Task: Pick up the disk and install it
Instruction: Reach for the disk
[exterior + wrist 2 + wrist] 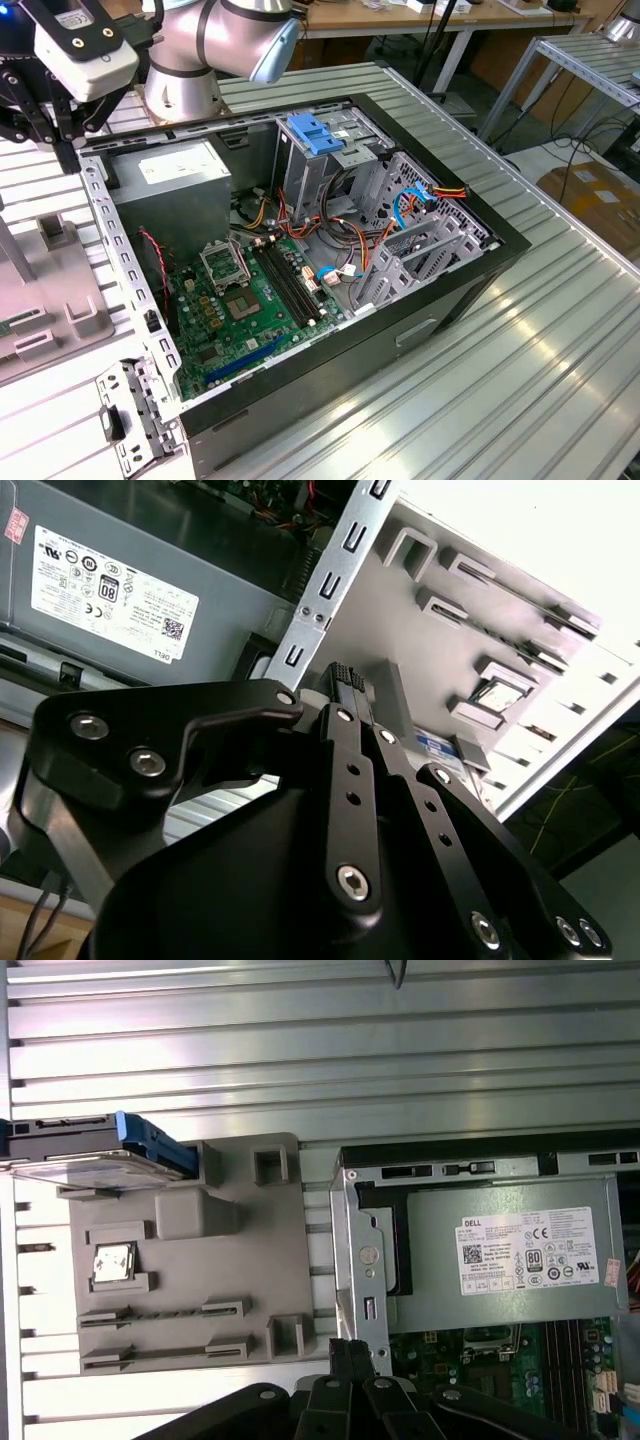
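The disk (88,1156), silver with a blue side rail, rests at the far corner of a grey fixture plate (230,1260) beside the computer case in the first wrist view. My gripper (350,1346) hangs over the case's rear metal edge next to the power supply, well apart from the disk. Seen in the second wrist view, its black fingers (341,677) are pressed together with nothing between them. In the exterior view the gripper (66,158) is at the case's rear corner on the exterior view's left.
The open case holds a grey power supply (170,185), a motherboard (240,305), loose cables, and a drive cage with a light-blue latch (314,134). A small chip (111,1261) lies on the fixture plate. Ribbed aluminium table (540,350) surrounds the case.
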Robot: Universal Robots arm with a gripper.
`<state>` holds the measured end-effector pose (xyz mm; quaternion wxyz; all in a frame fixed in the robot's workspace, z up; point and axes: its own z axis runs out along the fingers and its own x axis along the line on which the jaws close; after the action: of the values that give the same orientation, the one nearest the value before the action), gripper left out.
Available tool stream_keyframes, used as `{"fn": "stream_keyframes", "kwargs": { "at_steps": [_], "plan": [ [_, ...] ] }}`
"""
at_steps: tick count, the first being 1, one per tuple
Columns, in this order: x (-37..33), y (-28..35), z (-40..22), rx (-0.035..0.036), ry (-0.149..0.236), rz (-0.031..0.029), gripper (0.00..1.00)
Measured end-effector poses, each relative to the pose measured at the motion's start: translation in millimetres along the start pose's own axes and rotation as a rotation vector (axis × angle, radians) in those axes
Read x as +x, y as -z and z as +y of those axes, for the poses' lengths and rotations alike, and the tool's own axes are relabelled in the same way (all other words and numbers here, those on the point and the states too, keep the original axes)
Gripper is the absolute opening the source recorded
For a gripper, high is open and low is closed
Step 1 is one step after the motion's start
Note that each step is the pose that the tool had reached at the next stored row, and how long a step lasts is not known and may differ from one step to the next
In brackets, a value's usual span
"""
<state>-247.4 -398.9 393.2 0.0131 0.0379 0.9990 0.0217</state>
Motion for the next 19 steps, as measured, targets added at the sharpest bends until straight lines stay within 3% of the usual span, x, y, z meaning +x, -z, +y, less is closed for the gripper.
{"fn": "stream_keyframes", "kwargs": {
  "at_steps": [19],
  "plan": [
    [12.7, 0.3, -1.0, 0.0, 0.0, 0.0, 0.11]
  ]
}}
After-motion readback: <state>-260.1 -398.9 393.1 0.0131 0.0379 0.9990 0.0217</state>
